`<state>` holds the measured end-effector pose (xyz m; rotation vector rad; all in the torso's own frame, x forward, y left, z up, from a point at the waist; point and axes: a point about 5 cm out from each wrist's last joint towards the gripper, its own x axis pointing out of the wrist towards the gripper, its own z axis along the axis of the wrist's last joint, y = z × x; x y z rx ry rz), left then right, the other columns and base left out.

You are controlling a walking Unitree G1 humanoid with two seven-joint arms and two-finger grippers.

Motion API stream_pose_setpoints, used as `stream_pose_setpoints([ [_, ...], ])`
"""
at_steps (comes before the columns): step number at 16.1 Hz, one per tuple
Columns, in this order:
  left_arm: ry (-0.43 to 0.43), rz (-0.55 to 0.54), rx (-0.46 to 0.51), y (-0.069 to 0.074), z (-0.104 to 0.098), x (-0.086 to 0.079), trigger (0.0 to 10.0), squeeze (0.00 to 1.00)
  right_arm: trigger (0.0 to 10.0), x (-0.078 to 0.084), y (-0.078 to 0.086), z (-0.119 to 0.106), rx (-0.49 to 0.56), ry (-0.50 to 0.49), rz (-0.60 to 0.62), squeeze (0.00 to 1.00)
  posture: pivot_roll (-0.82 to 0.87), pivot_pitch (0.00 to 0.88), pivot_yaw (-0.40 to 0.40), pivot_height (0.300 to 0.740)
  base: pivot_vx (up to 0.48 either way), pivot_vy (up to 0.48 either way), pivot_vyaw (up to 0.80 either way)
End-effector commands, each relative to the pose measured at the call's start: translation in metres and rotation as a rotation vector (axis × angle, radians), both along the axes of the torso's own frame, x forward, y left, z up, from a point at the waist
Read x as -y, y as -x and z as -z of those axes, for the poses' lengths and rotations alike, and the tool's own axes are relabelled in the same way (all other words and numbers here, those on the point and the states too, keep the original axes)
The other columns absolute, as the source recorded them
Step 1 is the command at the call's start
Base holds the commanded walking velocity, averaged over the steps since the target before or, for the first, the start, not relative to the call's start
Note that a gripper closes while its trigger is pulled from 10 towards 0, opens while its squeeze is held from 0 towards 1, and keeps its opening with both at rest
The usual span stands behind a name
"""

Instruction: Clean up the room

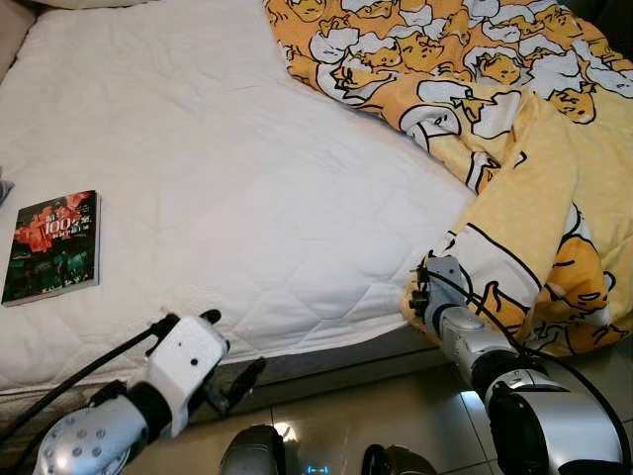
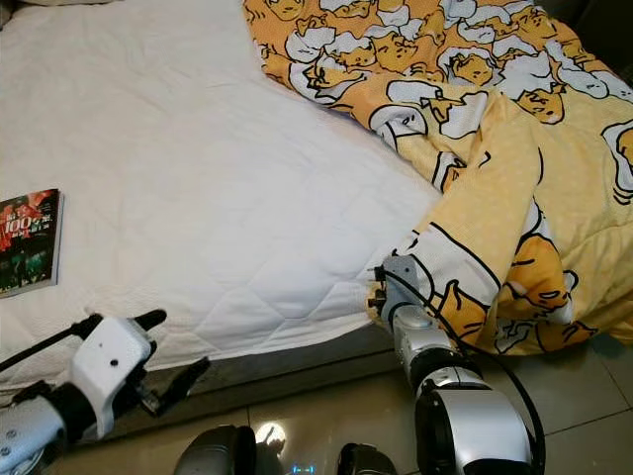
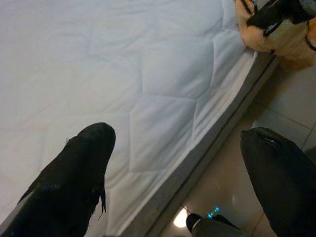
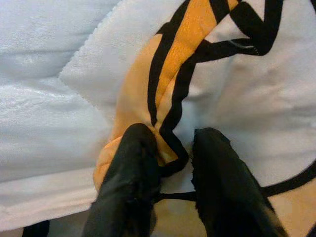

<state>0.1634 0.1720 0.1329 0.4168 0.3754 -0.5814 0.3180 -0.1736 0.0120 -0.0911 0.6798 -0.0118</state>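
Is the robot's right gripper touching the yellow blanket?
Touching. The right wrist view shows the right gripper on the blanket with its fingers apart.

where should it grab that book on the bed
By its near long edge, coming from the foot of the bed with the open left gripper. The book lies flat on the white mattress, so one finger probably has to slide under that edge.

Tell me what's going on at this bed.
The robot stands at the foot of the bed. Its right gripper is touching the corner of the yellow blanket that hangs over the mattress edge. Its left gripper is open and holds nothing, near the bed's edge. A book lies on the white sheet to the left.
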Motion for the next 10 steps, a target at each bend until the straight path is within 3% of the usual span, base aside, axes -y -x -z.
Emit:
stream_pose_setpoints([
  [1, -0.012, 0.009, -0.014, -0.002, 0.005, 0.0, 10.0, 0.58, 0.0, 0.008, 0.004, 0.004, -0.011, -0.008, 0.034, 0.0, 0.3, 0.119, 0.011, 0.74, 0.0, 0.0, 0.0],
  [6, -0.021, 0.016, -0.011, -0.025, 0.019, -0.001, 10.0, 0.57, 0.0, 0.011, 0.005, 0.003, 0.002, -0.056, -0.025, 0.0, 0.23, 0.003, -0.002, 0.74, 0.0, 0.0, 0.0],
  [10, -0.025, 0.019, 0.005, -0.046, 0.029, -0.001, 10.0, 0.57, 0.0, 0.018, 0.015, 0.01, -0.038, -0.065, -0.15, 0.0, 0.17, 0.0, -0.002, 0.74, 0.0, 0.0, 0.0],
])
